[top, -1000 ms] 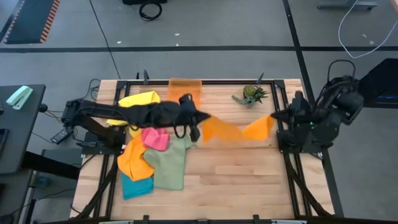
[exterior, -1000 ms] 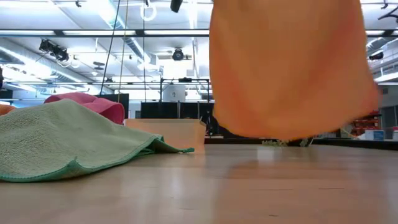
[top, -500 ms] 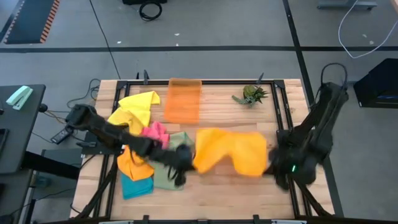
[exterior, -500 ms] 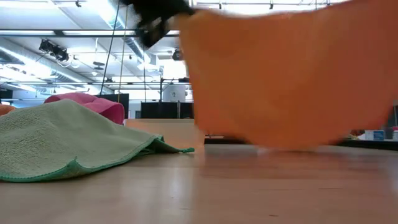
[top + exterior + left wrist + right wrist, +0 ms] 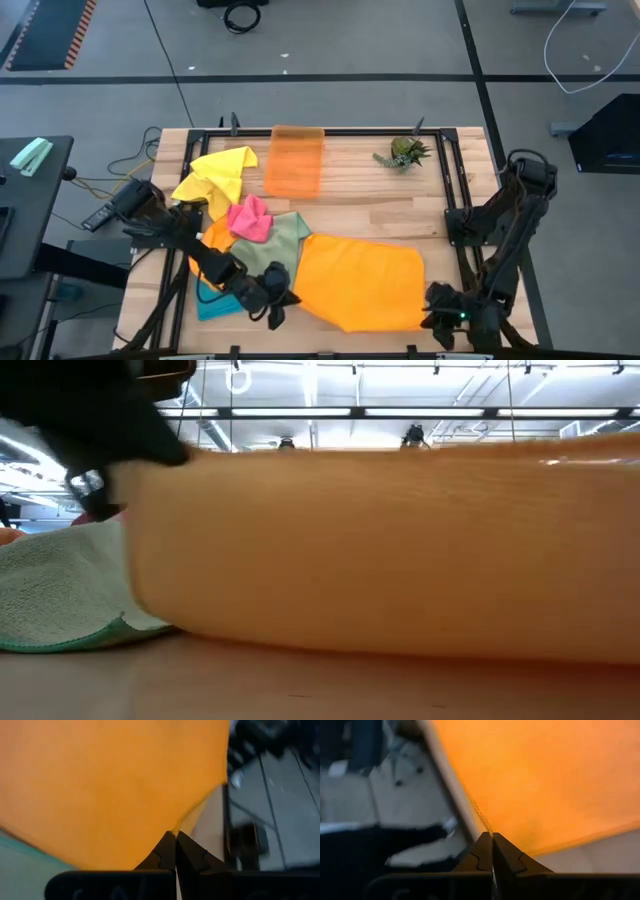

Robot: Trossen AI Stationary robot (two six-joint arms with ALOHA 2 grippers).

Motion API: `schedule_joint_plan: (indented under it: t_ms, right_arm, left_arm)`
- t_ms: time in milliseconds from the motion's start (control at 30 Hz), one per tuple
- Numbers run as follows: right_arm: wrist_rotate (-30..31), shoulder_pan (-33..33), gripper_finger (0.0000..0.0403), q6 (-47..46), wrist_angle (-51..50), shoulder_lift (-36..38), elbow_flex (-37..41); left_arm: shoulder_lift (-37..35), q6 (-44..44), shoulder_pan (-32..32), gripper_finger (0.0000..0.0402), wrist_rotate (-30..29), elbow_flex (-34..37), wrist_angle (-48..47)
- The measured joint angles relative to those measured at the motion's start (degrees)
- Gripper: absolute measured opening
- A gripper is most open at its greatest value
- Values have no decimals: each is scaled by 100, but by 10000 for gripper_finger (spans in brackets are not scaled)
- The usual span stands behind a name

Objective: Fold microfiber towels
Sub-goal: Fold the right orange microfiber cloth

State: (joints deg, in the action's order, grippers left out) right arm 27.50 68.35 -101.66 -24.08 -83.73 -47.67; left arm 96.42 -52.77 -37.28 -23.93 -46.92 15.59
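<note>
Even bright overhead light; my orange towel [image 5: 380,550] fills low view, motion-blurred; both wrist views soft w/ smeared backgrounds.

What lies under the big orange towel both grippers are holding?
The orange towel, pinched by the left gripper and right gripper, covers bare table and overlaps the sage green towel's edge; anything beneath is hidden.

I find no readable text, label, brand, number or sign in any view: not on my arms, the cloths, the table, or the room behind it.
</note>
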Motion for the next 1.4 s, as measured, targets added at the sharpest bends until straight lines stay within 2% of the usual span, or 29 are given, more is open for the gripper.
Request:
schedule_joint_plan:
  t_ms: [133,300,400,533,800,1200,1300,1400]
  right_arm:
    - [318,-87,3,-624,-1375,290,-180]
    - [47,-413,3,-1109,-2759,358,-174]
    - [-134,-652,3,-1281,-3268,319,-172]
    - [-247,-911,3,-1489,-3843,256,-153]
    - [-416,-1350,3,-1516,-3641,248,269]
    - [-404,-1784,3,-1475,-3898,248,294]
    - [-417,-1890,6,-1301,-3841,248,294]
    - [-430,-1967,21,-1212,-3810,248,294]
  left_arm:
    - [-217,198,348,4,-577,-2,-47]
    - [-273,285,986,4,-591,-2,-537]
    - [-269,292,1329,4,-591,0,-946]
    - [-268,569,1662,4,-589,0,-992]
    - [-268,741,1952,4,-430,0,-1166]
    - [-266,737,2057,4,-415,-2,-1560]
    - [-266,734,2152,23,-381,-2,-1547]
    - [-266,713,2220,59,-256,-2,-1547]
